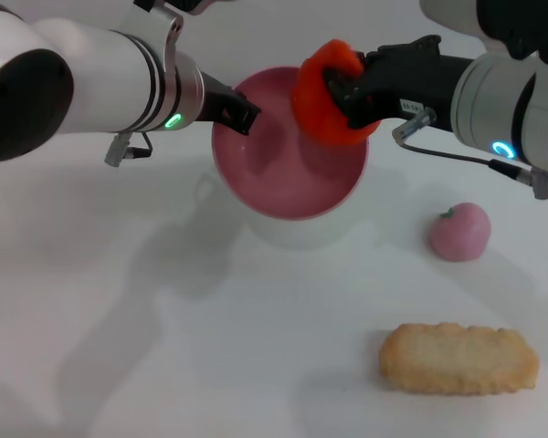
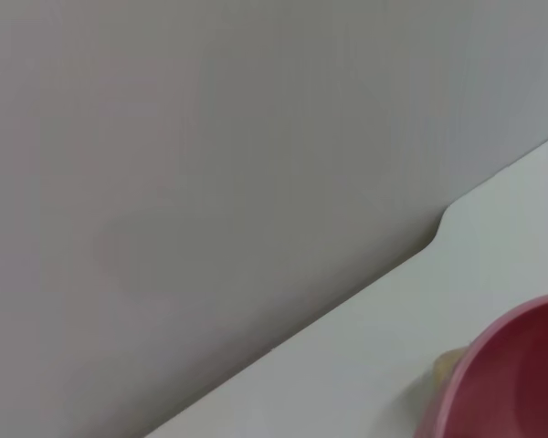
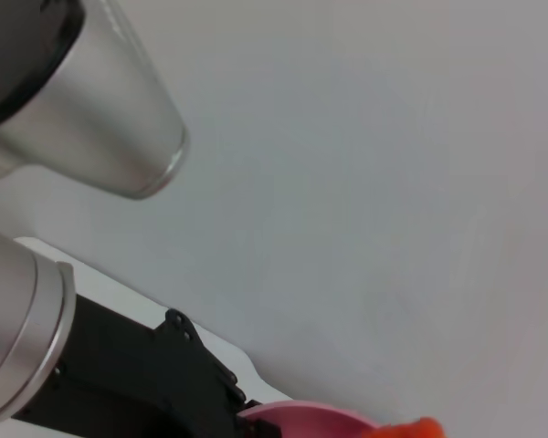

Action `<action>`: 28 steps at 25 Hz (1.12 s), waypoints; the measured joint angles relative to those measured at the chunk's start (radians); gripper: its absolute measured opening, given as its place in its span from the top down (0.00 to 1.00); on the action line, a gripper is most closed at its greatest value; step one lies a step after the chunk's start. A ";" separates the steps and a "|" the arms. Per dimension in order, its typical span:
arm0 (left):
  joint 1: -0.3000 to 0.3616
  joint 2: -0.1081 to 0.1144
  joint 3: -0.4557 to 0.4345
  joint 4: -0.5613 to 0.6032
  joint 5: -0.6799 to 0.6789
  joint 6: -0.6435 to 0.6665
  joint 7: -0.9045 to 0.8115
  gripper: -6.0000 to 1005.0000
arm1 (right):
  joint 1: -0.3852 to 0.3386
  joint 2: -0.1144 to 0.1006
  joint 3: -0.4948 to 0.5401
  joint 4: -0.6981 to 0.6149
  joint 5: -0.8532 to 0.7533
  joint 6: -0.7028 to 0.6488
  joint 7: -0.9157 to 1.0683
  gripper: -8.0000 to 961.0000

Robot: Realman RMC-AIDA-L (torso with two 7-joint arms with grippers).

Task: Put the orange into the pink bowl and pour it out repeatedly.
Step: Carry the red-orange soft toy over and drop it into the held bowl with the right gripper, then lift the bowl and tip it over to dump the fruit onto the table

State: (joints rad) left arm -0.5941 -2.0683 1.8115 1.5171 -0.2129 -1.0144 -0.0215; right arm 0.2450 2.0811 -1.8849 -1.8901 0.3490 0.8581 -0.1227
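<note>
The pink bowl (image 1: 288, 169) is held up off the white table, tipped so its inside faces the head camera. My left gripper (image 1: 241, 115) is shut on the bowl's left rim. The orange (image 1: 318, 100) hangs over the bowl's upper right rim, with my right gripper (image 1: 340, 94) shut on it. A slice of the bowl's rim (image 2: 511, 383) shows in the left wrist view. In the right wrist view I see the bowl's edge (image 3: 310, 420), a sliver of the orange (image 3: 411, 429) and the left arm's black gripper body (image 3: 155, 374).
A small pink fruit with a green stem (image 1: 458, 232) lies on the table to the right. A beige biscuit-like bun (image 1: 458, 359) lies near the front right. The table's far edge with a notch (image 2: 438, 228) shows against a grey wall.
</note>
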 joint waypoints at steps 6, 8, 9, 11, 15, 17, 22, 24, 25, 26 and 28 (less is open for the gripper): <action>-0.003 0.001 0.000 -0.001 0.001 0.001 0.001 0.95 | -0.001 0.001 0.000 0.002 0.001 -0.001 0.001 0.80; -0.004 0.001 0.000 -0.001 -0.001 0.003 0.004 0.95 | 0.001 0.001 -0.001 0.003 0.001 -0.004 0.001 0.65; -0.004 0.001 0.002 -0.001 0.000 0.005 0.006 0.95 | -0.001 0.001 -0.001 0.003 0.000 -0.006 0.002 0.61; -0.004 0.001 0.005 -0.002 0.001 0.006 0.009 0.95 | -0.009 0.001 0.017 0.003 -0.021 -0.008 0.015 0.52; -0.003 0.002 0.010 0.003 0.012 0.012 0.042 0.96 | -0.066 0.000 0.163 0.053 -0.123 0.008 0.085 0.43; 0.011 0.004 0.034 0.020 0.057 0.063 0.125 0.96 | -0.099 -0.001 0.239 0.077 -0.122 0.011 0.085 0.43; 0.024 0.003 0.117 0.017 0.184 0.180 0.180 0.96 | -0.154 0.001 0.357 0.101 -0.096 0.015 0.079 0.42; 0.035 0.002 0.183 0.002 0.256 0.240 0.208 0.96 | -0.174 0.001 0.390 0.116 -0.072 0.019 0.065 0.41; 0.040 0.000 0.221 -0.010 0.295 0.267 0.226 0.96 | -0.178 0.001 0.395 0.121 -0.065 0.020 0.060 0.41; 0.044 -0.001 0.256 -0.027 0.334 0.289 0.238 0.96 | -0.182 0.002 0.400 0.132 -0.058 0.020 0.055 0.40; 0.047 -0.005 0.308 -0.054 0.408 0.318 0.239 0.96 | -0.182 0.002 0.401 0.149 -0.055 0.021 0.052 0.40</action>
State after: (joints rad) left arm -0.5470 -2.0732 2.1200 1.4634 0.1950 -0.6967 0.2176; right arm 0.0630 2.0832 -1.4841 -1.7415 0.2938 0.8793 -0.0709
